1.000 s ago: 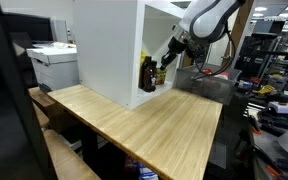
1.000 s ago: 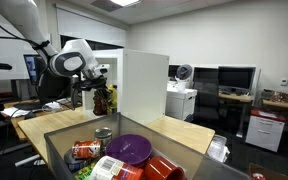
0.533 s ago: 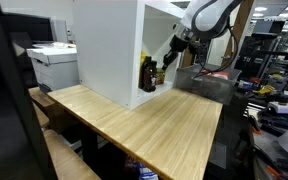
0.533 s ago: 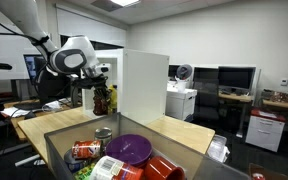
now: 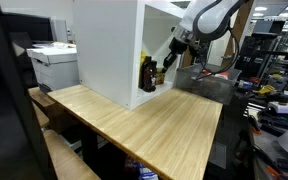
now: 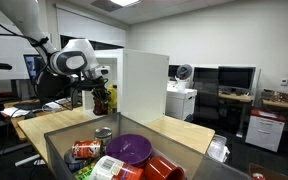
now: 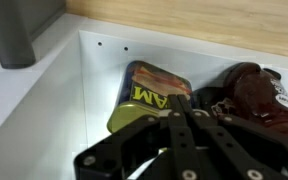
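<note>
My gripper (image 7: pixel 174 108) is shut, its two black fingers pressed together with nothing between them. It reaches into the open side of a white cabinet (image 5: pixel 109 45). In the wrist view a yellow SPAM can (image 7: pixel 142 93) lies just beyond the fingertips; I cannot tell whether they touch it. A dark brown bottle (image 7: pixel 252 95) is right beside the can. In both exterior views the gripper (image 5: pixel 162 70) (image 6: pixel 96 84) is at the cabinet's opening, next to the dark bottle (image 5: pixel 148 74) and the items (image 6: pixel 106 98) standing inside.
The cabinet stands on a wooden table (image 5: pixel 154 130). A clear bin (image 6: pixel 124 155) with cans and a purple bowl (image 6: pixel 129 147) sits in the foreground. A white box (image 5: pixel 52 62) stands beyond the table, and desks with monitors (image 6: pixel 234 78) fill the room.
</note>
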You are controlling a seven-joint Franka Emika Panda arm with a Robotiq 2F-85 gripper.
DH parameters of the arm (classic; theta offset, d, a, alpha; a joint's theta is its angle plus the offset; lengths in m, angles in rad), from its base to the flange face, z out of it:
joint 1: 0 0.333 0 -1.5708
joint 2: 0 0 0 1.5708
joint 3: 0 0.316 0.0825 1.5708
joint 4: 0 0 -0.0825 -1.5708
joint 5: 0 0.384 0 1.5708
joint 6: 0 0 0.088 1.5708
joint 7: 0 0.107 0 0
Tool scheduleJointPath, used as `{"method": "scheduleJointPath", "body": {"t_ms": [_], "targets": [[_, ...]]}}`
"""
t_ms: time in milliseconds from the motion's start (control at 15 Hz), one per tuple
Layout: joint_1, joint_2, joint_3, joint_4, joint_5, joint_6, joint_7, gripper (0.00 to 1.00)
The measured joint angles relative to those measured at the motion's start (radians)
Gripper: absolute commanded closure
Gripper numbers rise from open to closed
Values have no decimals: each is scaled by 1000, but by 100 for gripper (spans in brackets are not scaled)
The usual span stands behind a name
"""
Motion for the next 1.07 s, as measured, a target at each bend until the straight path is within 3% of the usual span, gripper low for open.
{"method": "scheduleJointPath", "body": {"t_ms": [200,400,600,1067], "targets": [[-111,12,94,0,-50,2,5,95],[-166,32,118,3,-141,11,47,95],[-135,46,109,6,-181,41,105,96],[-60,84,-7,33,-438,86,310,95]]}}
